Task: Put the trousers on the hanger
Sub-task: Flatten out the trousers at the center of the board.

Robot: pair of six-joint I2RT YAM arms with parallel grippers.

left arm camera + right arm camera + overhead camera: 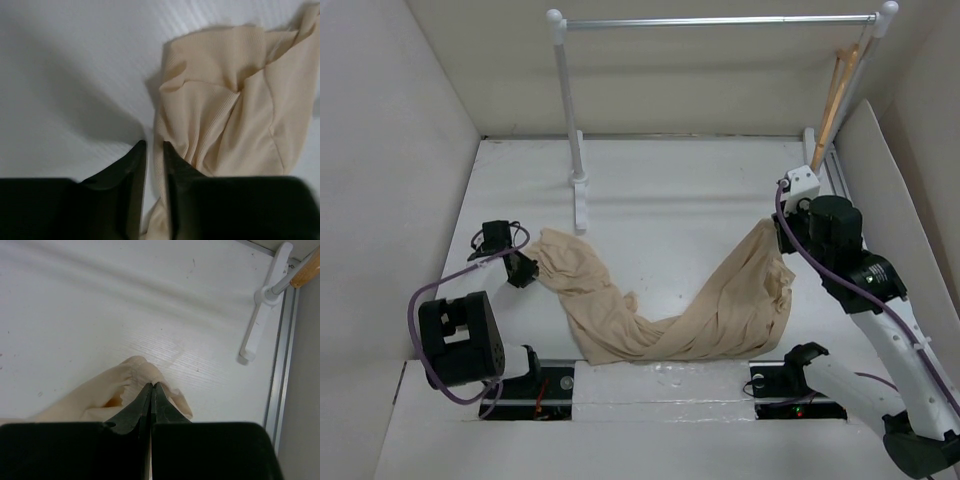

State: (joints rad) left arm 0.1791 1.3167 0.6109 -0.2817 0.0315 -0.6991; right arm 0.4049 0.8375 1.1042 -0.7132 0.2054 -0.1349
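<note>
Now trousers [670, 330] hang pinched in right jaws, beside left jaws.

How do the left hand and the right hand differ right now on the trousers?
The right hand is pinched shut on a fold of the trousers; the left hand shows a narrow gap, with the cloth edge beside it. The right hand holds its end lifted off the table; the left hand sits low where the cloth lies flat. Both are at opposite ends of the same trousers.
</note>
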